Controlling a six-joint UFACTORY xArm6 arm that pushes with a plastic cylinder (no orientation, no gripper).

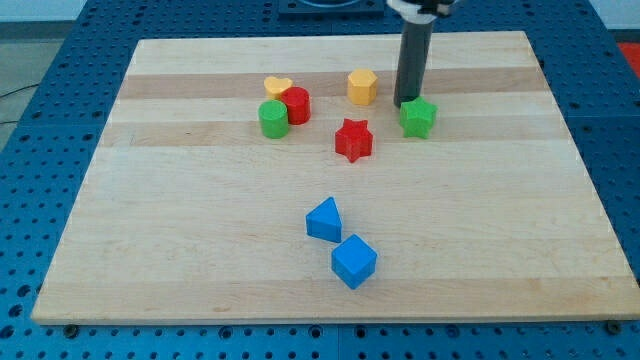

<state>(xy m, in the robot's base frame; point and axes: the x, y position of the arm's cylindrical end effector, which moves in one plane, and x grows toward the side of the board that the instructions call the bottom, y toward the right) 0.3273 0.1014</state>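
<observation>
My tip (405, 104) sits at the view's upper right of centre, just off the upper left side of a green star block (419, 118), touching it or nearly so. A yellow hexagon block (362, 87) stands a short way to the tip's left. Below and left of the tip lies a red star block (353, 139). Further left is a tight cluster: a yellow heart block (277, 87), a red cylinder (296, 104) and a green cylinder (273, 119). Near the view's bottom centre lie a blue triangular block (324, 219) and a blue cube (354, 261).
The blocks rest on a pale wooden board (180, 230), which lies on a blue perforated table (40, 150). The dark rod rises from the tip to the arm at the view's top edge (420, 8).
</observation>
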